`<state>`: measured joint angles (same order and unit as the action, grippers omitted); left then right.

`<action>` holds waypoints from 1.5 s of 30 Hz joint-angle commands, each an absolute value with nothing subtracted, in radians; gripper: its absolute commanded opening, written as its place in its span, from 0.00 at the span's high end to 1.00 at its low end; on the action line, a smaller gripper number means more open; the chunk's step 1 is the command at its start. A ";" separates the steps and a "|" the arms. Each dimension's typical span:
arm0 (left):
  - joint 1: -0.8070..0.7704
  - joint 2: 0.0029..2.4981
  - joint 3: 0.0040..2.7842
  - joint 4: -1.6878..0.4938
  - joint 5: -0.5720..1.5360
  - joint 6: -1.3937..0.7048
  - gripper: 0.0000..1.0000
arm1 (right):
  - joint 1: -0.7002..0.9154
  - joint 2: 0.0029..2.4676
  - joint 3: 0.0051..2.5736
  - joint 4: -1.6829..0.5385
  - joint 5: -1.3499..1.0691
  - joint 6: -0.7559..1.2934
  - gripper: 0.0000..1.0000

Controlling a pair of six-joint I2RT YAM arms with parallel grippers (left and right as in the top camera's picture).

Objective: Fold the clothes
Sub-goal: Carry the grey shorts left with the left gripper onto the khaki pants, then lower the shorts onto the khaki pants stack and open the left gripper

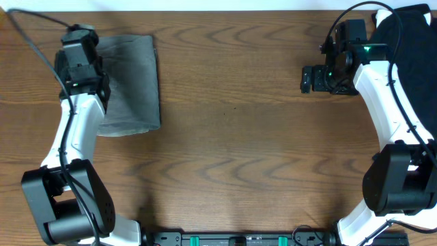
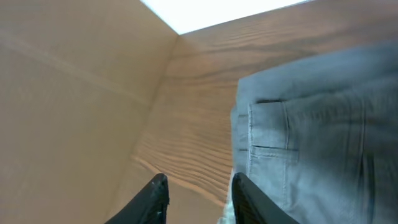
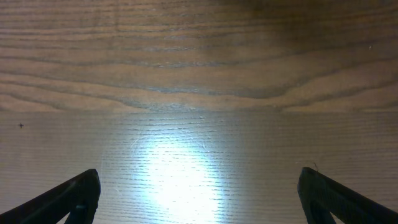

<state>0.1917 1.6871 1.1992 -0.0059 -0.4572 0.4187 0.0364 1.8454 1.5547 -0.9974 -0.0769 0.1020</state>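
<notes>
Overhead view: I see a brown wooden table (image 1: 232,137) with bold grain. A thin white strip shows beyond its far edge, and a black base rail (image 1: 239,239) runs along the near edge. The folded grey shorts (image 1: 133,82) lie flat at the far left of the table. The left arm (image 1: 72,137) reaches up over their left edge, and the left gripper (image 1: 80,39) sits at their far left corner, its fingers hidden under the wrist housing. A black garment (image 1: 410,41) is heaped at the far right corner, well apart from the shorts. The right gripper (image 1: 308,78) points down over bare wood just beside that heap, and from here I cannot judge its opening. Left wrist view: the two black fingers (image 2: 155,199) stand a little apart with only wood grain between them, pinching nothing. The inner finger overlaps the near edge of the grey shorts, whose pocket seam and stitching fill the right half of the frame, though I cannot tell whether it touches them. A plain tan surface (image 2: 68,106) meets the table along a straight line on the left, and a bright white area sits at the top. Right wrist view: I see only bare wood under a broad patch of glare (image 3: 180,168), with the fingers (image 3: 74,199) spread wide to the two lower corners and nothing between them.
</notes>
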 commanded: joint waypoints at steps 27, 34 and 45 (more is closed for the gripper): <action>0.219 1.879 1.200 -0.545 0.464 0.040 0.69 | 0.040 1.846 1.555 -0.995 -0.071 0.107 0.01; 0.247 1.881 1.203 -0.548 0.464 0.038 0.68 | 0.040 1.846 1.555 -0.995 -0.071 0.108 0.01; 0.168 1.697 1.261 -0.418 0.665 -0.112 0.68 | 0.040 1.846 1.555 -0.995 -0.071 0.108 0.01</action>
